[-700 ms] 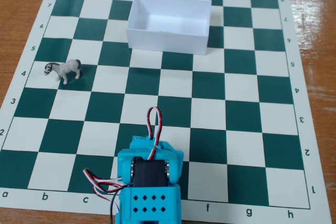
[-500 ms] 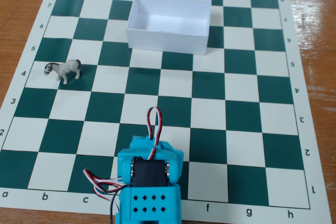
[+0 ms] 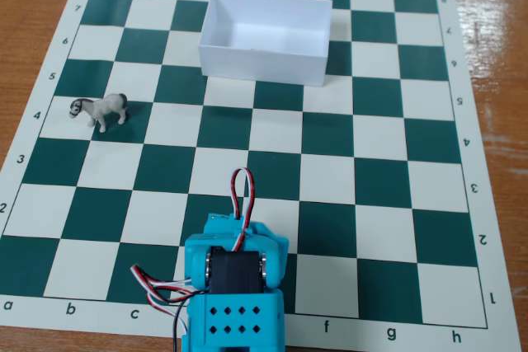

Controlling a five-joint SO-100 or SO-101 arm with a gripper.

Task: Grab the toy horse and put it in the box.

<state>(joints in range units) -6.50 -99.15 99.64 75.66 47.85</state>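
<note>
One toy horse [image 3: 101,110] stands upright at the left of the frame on the chessboard mat [image 3: 388,204], its head toward the left edge and its long axis roughly left to right. One white box [image 3: 266,37] sits open-topped at upper centre, well apart from it. One turquoise arm [image 3: 235,286] occupies the bottom centre; its gripper is not holding the horse, but whether it is open or shut cannot be told.

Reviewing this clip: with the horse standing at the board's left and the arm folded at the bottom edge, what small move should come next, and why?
Probably swing the arm left and forward toward the toy horse. It stands upright, untouched, far from the box, which is empty. The fingers are not visible here.
</note>
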